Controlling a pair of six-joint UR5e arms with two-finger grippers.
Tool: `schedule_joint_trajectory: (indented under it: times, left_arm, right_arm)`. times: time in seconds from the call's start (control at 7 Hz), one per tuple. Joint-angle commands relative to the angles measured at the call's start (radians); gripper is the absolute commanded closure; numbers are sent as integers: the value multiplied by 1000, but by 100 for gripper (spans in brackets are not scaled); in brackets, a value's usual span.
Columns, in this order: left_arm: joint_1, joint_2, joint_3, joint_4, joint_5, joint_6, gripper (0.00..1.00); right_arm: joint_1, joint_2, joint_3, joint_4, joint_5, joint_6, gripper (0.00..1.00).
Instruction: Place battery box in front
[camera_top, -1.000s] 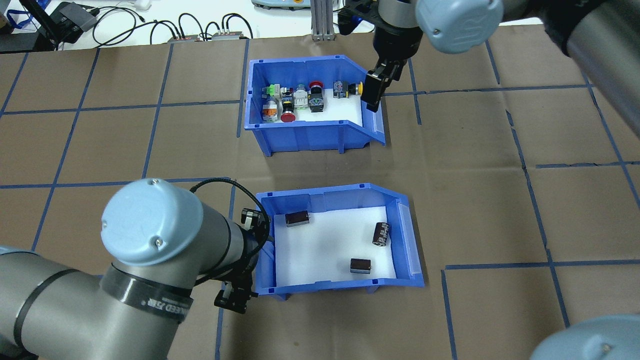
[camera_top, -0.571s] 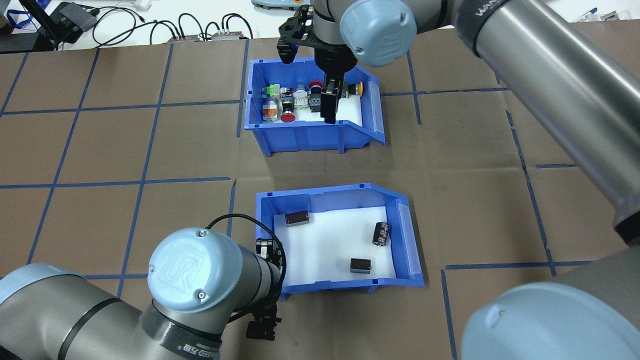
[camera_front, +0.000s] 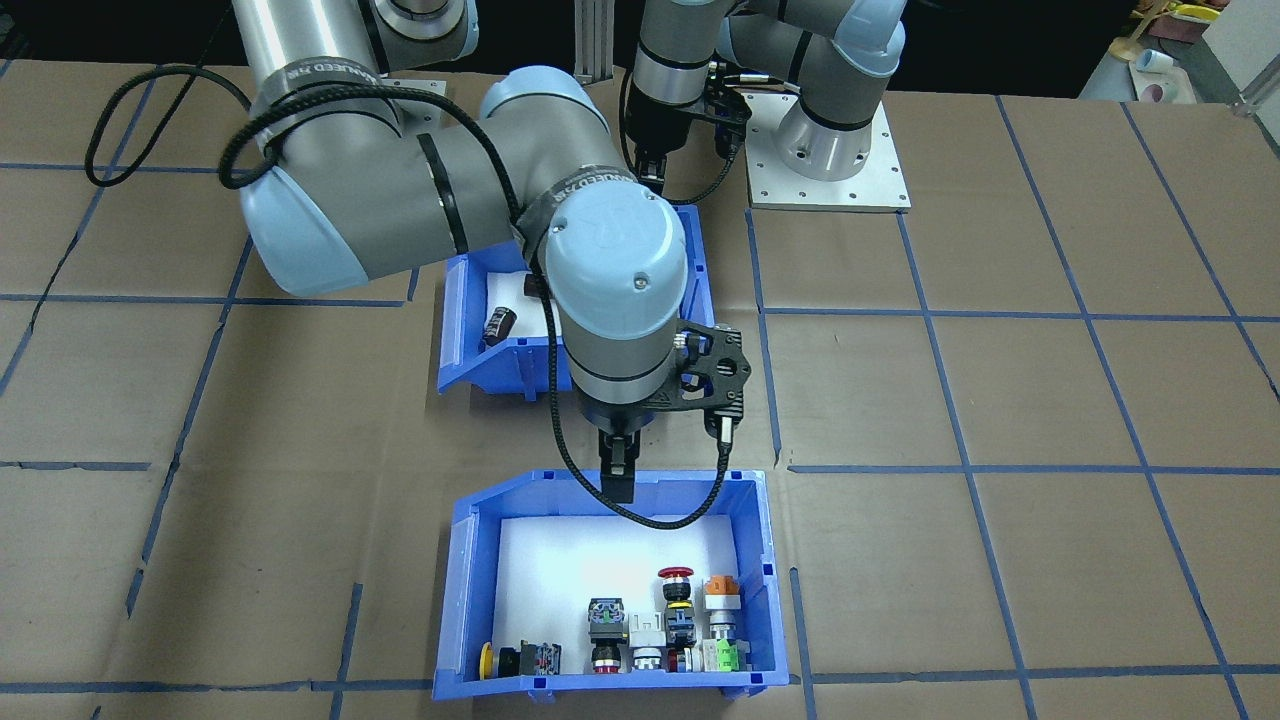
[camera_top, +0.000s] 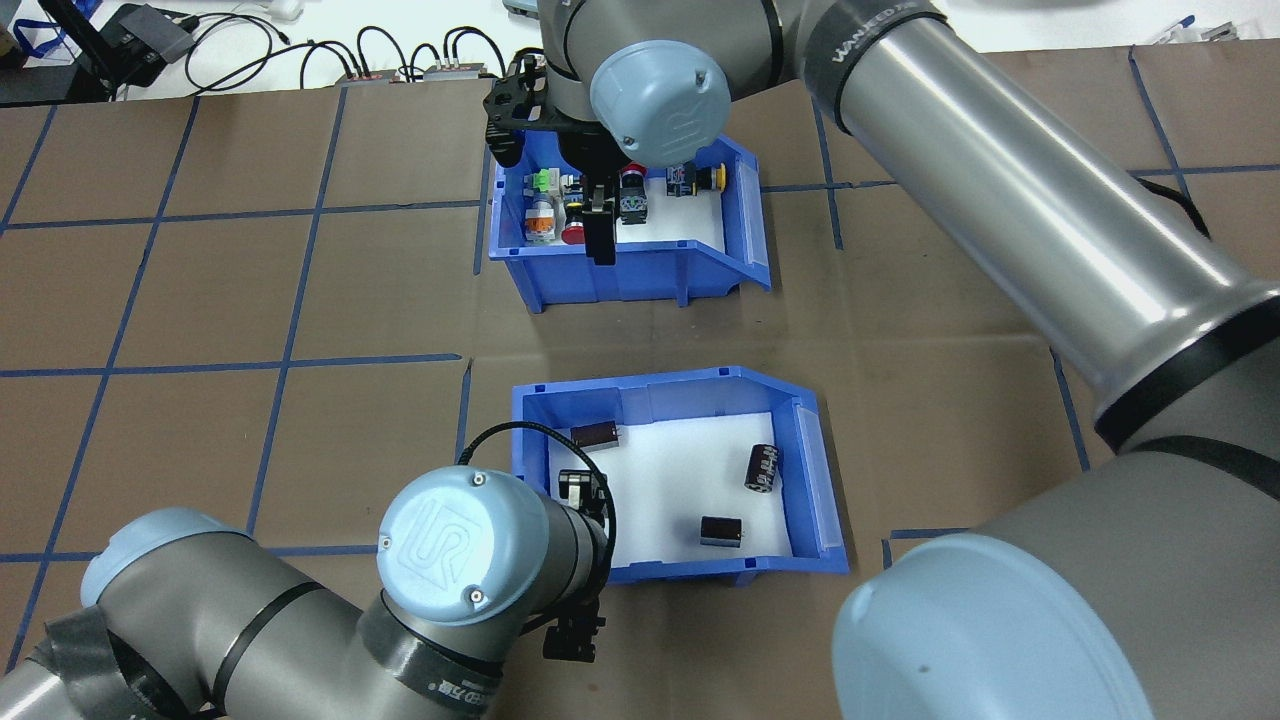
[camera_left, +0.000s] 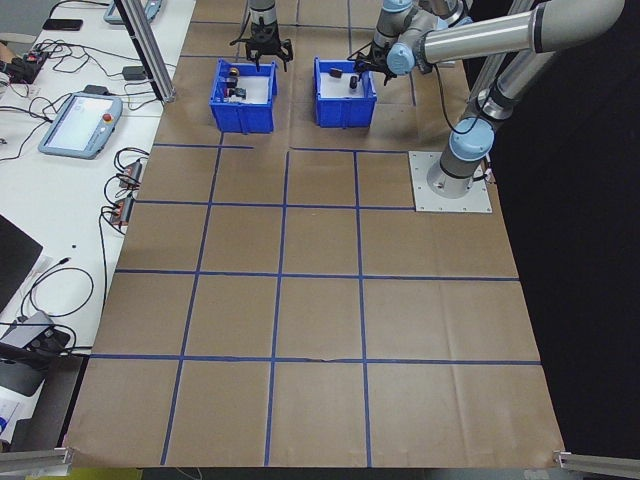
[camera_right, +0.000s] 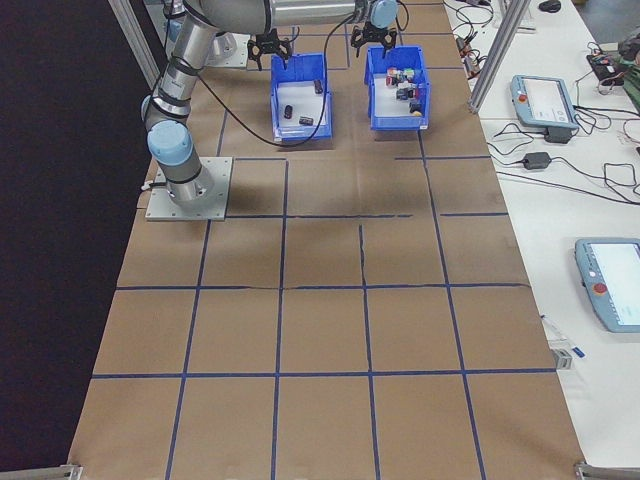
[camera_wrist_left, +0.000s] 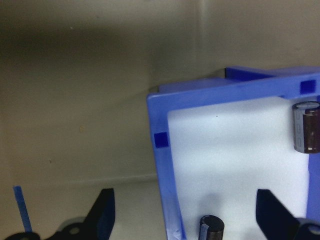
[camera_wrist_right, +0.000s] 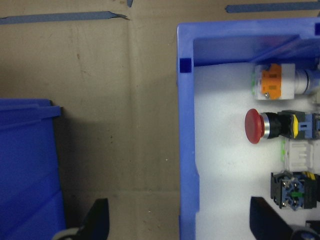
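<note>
The battery box (camera_top: 660, 386) is the blue bin nearer the robot, white-lined, holding three dark cylinders (camera_top: 762, 468). It stands behind the other blue bin (camera_top: 620, 280), which holds push-buttons, as seen from the operators' side. My left gripper (camera_wrist_left: 187, 220) is open and straddles the battery box's robot-side wall (camera_wrist_left: 162, 150) near a corner. In the overhead view its own wrist hides it. My right gripper (camera_top: 603, 235) is open too and straddles the button bin's wall (camera_wrist_right: 186, 150) on the side facing the battery box (camera_front: 470, 375).
Brown paper with a blue tape grid covers the table. Cables and small devices (camera_top: 150, 40) lie along the far edge. An aluminium post (camera_front: 597, 40) and the left arm's base plate (camera_front: 830, 150) stand on the robot's side. Teach pendants (camera_right: 545, 95) rest on a side table.
The right gripper has swept left across the button bin, from its sloped end to its near wall. The left arm has shifted right along the battery box's robot-side wall.
</note>
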Motion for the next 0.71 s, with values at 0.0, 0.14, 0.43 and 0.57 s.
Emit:
schedule_joint_trajectory:
  times: [0.0, 0.14, 0.43, 0.57]
  left_arm:
    - [-10, -43, 6, 5, -13, -79, 2]
    - [-12, -64, 12, 8, -13, -102, 2]
    - [-59, -131, 33, 66, -5, -148, 2]
    - [-68, -153, 33, 97, 1, -159, 3]
  right_arm:
    - [10, 72, 8, -96, -25, 0, 0]
    - [13, 78, 24, -99, -33, 2, 0]
    - [15, 58, 46, -103, -94, 16, 35]
    - [18, 60, 45, -103, -117, 17, 61]
